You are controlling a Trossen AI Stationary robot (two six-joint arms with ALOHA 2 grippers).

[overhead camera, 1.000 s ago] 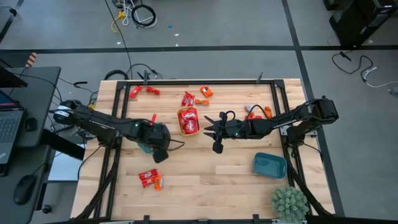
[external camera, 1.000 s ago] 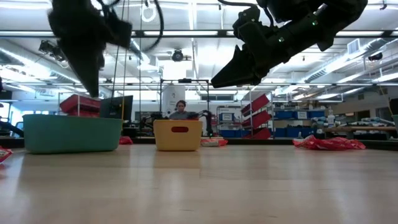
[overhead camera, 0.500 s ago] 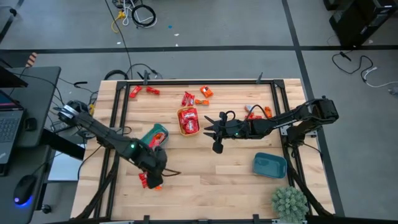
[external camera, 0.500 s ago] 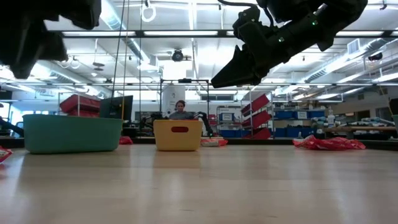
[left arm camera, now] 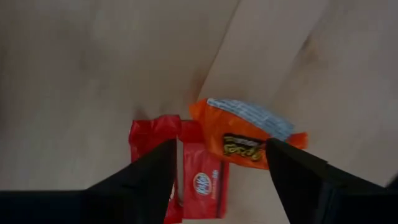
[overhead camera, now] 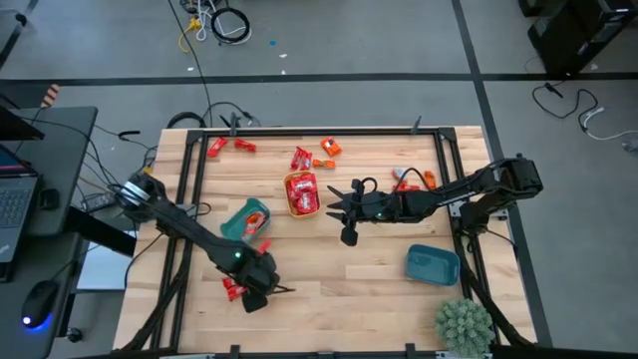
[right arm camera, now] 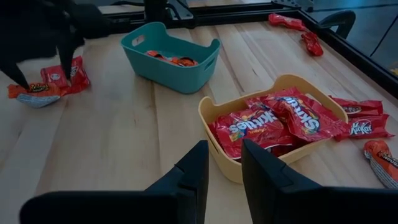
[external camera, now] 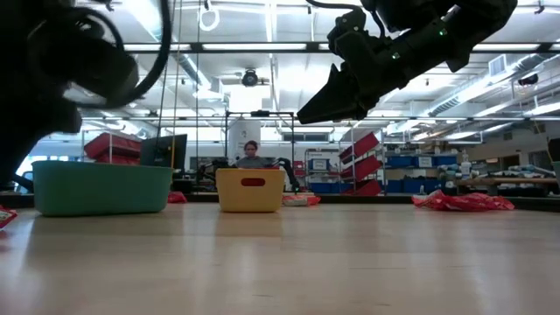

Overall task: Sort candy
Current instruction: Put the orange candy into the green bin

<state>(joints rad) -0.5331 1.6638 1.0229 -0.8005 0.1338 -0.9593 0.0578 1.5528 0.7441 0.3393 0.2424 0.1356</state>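
While my left pincer (left arm camera: 217, 171) gapes wide over glossy wrappers (left arm camera: 205, 162), I see red packets heaped in the yellow bowl (right arm camera: 249, 168), orange in teal (right arm camera: 171, 56); right pincer (right arm camera: 224, 180) narrow, empty.

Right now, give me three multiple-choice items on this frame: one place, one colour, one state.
1. The left pincer hovers over:
A. three candies near the table's front edge
B. the blue bowl
C. the plant

2. The bowl holding red Skittles packs is:
A. teal
B. yellow
C. blue

3. The left pincer is:
A. shut on a candy
B. open, empty
C. hidden

Answers:
1 A, red candy and orange candy lie between its fingers.
2 B, the yellow bowl.
3 B, fingers apart, nothing gripped.
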